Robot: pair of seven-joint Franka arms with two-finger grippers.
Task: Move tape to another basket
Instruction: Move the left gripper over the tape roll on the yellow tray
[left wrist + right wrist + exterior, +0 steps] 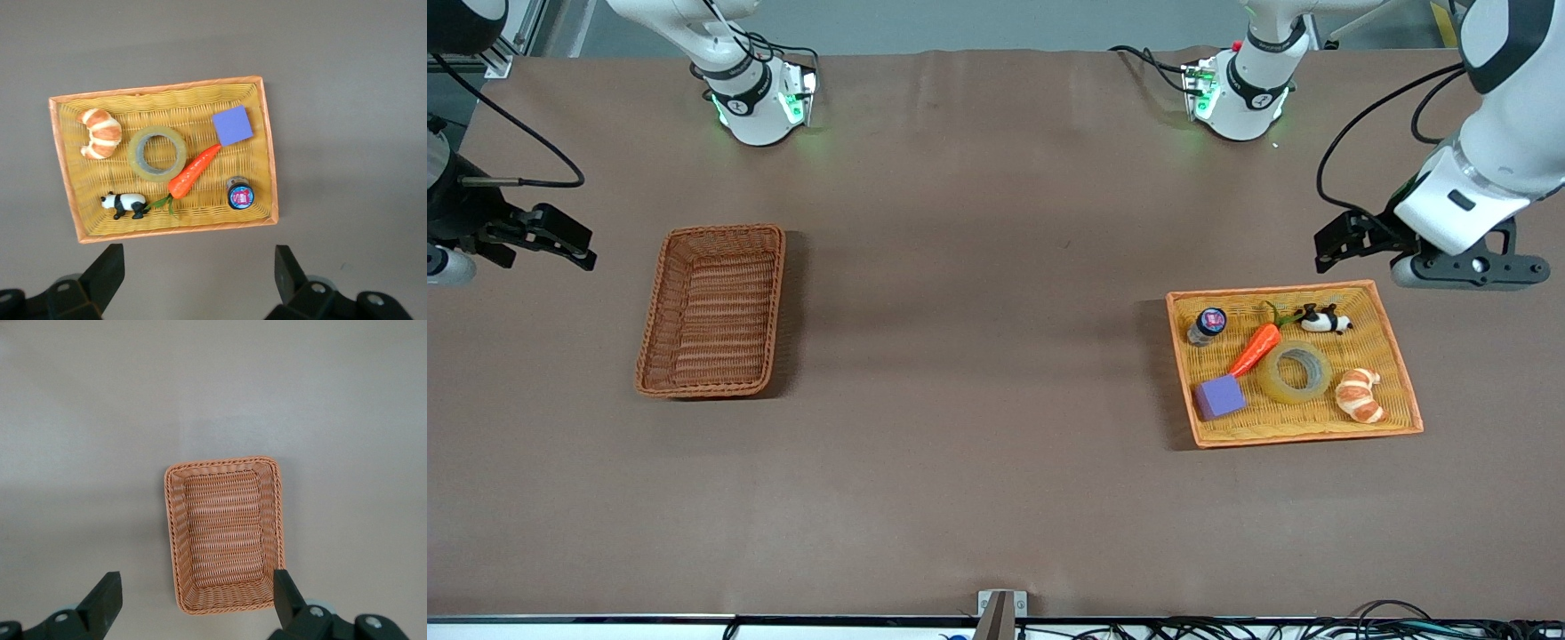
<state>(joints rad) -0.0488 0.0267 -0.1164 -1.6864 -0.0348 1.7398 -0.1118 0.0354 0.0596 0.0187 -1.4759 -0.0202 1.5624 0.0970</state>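
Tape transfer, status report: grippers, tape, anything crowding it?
Left gripper open, above tray edge; right gripper open, waiting. Tape flat in tray, untouched. Carrot touching, croissant beside.

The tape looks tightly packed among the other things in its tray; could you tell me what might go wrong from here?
1. The tape lies flat against the carrot, with the croissant close by; open fingers coming down may knock either.
2. The left hand hangs over the edge of the orange tray, not over the tape.
3. The basket sits at the right arm's end, probably a long carry.
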